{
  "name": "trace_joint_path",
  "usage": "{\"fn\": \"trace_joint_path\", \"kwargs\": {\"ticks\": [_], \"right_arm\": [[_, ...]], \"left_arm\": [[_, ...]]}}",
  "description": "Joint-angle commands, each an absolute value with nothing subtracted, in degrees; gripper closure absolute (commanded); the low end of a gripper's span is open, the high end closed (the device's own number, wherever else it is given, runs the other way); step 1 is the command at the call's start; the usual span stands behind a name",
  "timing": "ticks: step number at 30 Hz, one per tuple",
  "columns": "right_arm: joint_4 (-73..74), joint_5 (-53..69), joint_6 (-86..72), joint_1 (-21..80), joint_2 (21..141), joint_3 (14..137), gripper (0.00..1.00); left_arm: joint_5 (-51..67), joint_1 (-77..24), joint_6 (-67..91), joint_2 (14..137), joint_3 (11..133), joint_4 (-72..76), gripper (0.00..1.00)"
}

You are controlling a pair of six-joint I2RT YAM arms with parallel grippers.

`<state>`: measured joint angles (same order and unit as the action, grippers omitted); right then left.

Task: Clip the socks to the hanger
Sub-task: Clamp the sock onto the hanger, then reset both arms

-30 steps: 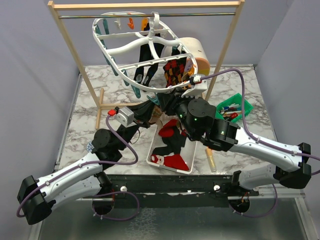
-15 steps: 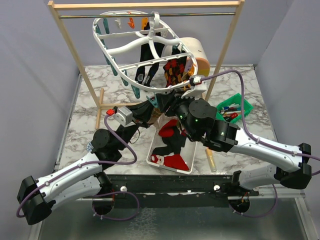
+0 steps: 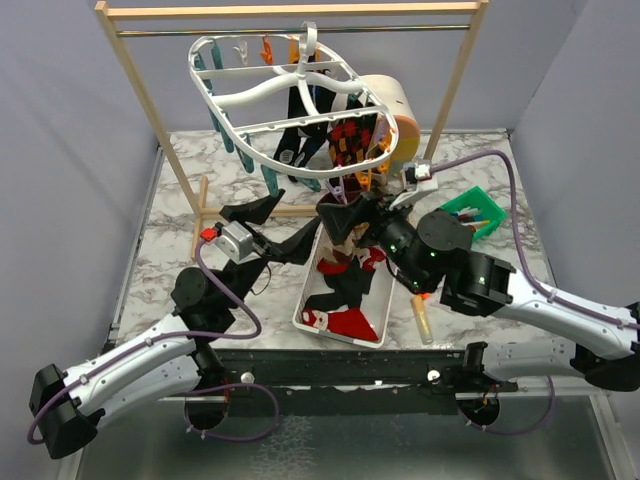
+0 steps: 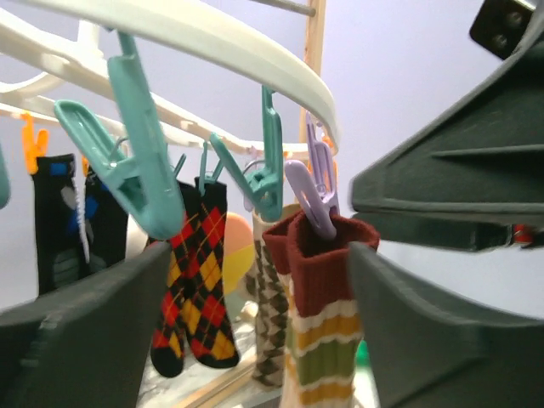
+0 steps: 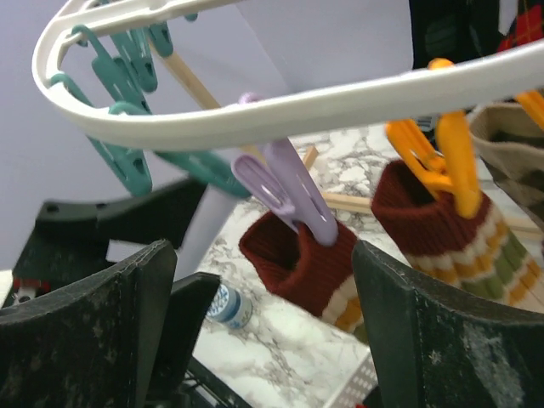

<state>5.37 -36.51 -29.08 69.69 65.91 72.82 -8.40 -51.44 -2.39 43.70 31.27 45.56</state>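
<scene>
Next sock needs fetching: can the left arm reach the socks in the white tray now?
Probably yes: the left tool is open, empty, beside the tray; socks at its near end lie uncovered, the right arm overhanging only the far end.

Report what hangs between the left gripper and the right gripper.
A dark red striped sock, pinned by a lilac clip on the hanger, hangs between the left gripper and right gripper, both open. Both wrist views show it.
</scene>
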Motion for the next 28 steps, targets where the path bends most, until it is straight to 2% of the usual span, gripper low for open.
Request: {"fn": "trace_joint_path", "kwargs": {"ticks": [1,7,11,14,17,21,28], "right_arm": [[10.31,-34.69,-29.74,70.03,59.42,67.58,0.09],[12.99,-39.79,-28.81,69.98,49.46,60.67,0.07],[18.13,-45.89,-29.82,70.03,47.70,60.06,0.07],[22.43,-53.17,-33.28,69.98,48.63,59.89,0.07],[25.46,-59.40,-37.42,70.03,50.39,58.50,0.06],[30.02,-60.81,-41.35,70.03,52.81,58.54,0.04],[26.10,-60.07,-38.54,69.96,50.91,55.93,0.02]], "left_arm": [[-9.73,-51.43,-2.20,38.47,28.99,39.67,0.02],[-15.34,-51.44,0.53,32.57,28.24,30.44,0.01],[-21.14,-51.44,5.95,32.68,32.37,18.35,0.01],[-28.17,-51.45,15.91,36.48,37.97,4.84,0.01],[-37.06,-51.48,26.88,40.01,39.60,-2.48,0.01],[-45.54,-51.46,40.54,42.04,40.23,-11.27,0.01],[-46.99,-51.45,41.31,44.22,42.50,-15.33,0.01]]}}
